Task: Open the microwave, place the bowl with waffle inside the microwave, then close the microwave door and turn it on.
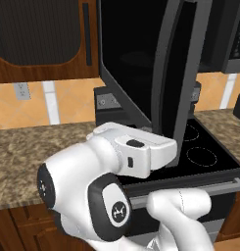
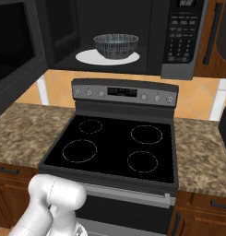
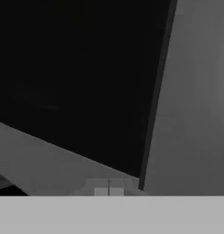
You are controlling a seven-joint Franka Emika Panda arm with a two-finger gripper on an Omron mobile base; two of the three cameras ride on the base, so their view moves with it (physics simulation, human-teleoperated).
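The microwave (image 2: 133, 27) hangs open above the stove. Inside it the bowl (image 2: 115, 46), blue-grey with a pale rim, stands upright on the white turntable plate (image 2: 86, 57). The waffle is hidden by the bowl's wall. The microwave door (image 1: 175, 73) is swung out and shows almost edge-on in the left base view; it also shows at the left edge of the right base view (image 2: 13, 60). My hand sits close against the door's lower part. My gripper (image 3: 109, 191) faces the door's dark glass (image 3: 77, 68) and grey frame (image 3: 195, 91), its fingertips together with nothing between them.
The black-topped stove (image 2: 114, 143) lies directly below, with speckled stone counters (image 2: 22, 129) on both sides. The microwave's keypad panel (image 2: 181, 37) is at the right. A dark object (image 2: 225, 124) stands on the right counter. Brown cabinets (image 1: 38, 34) flank the microwave.
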